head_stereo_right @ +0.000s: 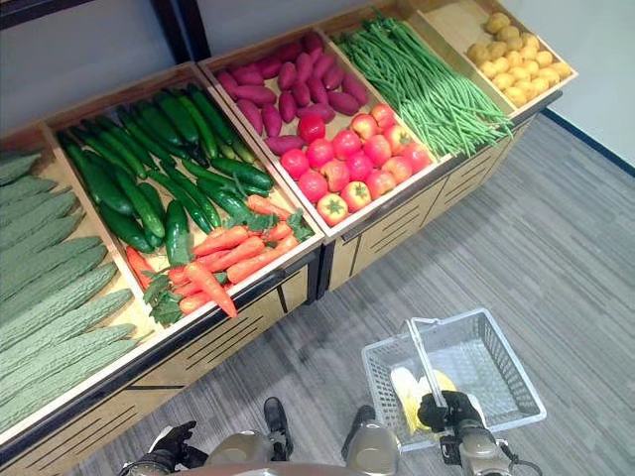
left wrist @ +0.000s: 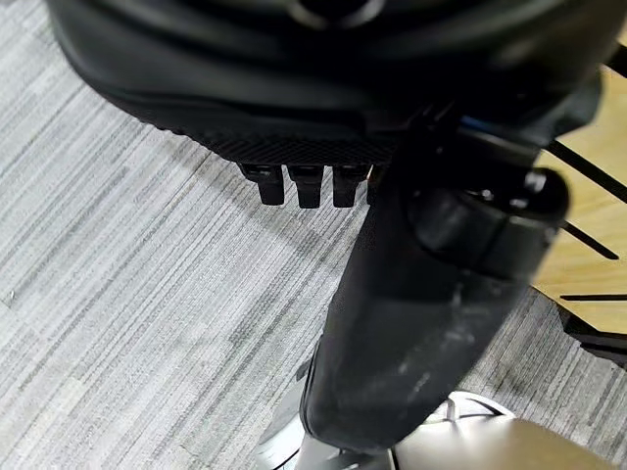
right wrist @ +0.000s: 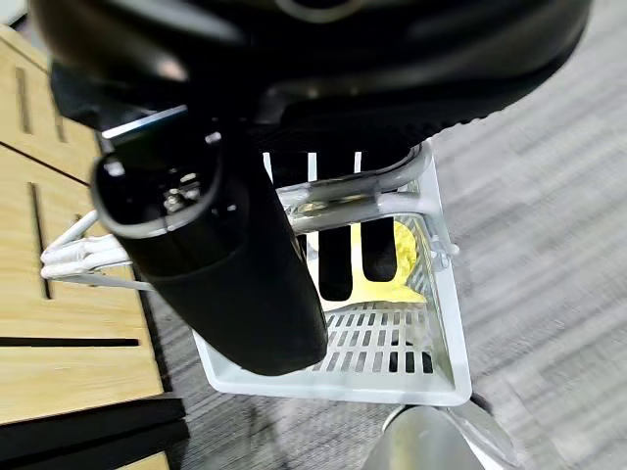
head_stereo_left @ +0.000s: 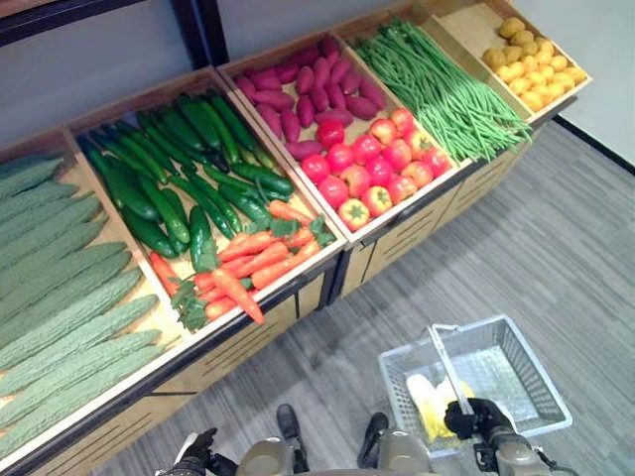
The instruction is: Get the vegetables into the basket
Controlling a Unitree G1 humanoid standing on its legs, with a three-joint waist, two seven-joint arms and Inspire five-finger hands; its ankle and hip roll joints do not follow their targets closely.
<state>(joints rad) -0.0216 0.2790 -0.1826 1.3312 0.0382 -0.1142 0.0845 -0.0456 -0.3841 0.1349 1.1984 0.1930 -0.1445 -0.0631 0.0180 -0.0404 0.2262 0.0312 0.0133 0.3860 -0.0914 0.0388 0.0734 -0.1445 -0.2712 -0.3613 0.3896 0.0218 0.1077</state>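
White basket point(head_stereo_left: 516, 382): yellow corn point(head_stereo_left: 429, 402) inside | right hand point(head_stereo_left: 474, 417) grips handle point(head_stereo_left: 446, 372)

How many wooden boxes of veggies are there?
5, side by side: the gourd box far left, then the cucumber-and-carrot box, the tomato box, the bean box, and the yellow-veg box far right. More may lie beyond the left edge.

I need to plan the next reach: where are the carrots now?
The carrots lie at the front of the crate of cucumbers, left of the tomatoes.

bitter gourds point(head_stereo_left: 60, 297) cropped, left hand point(head_stereo_left: 198, 448) cropped
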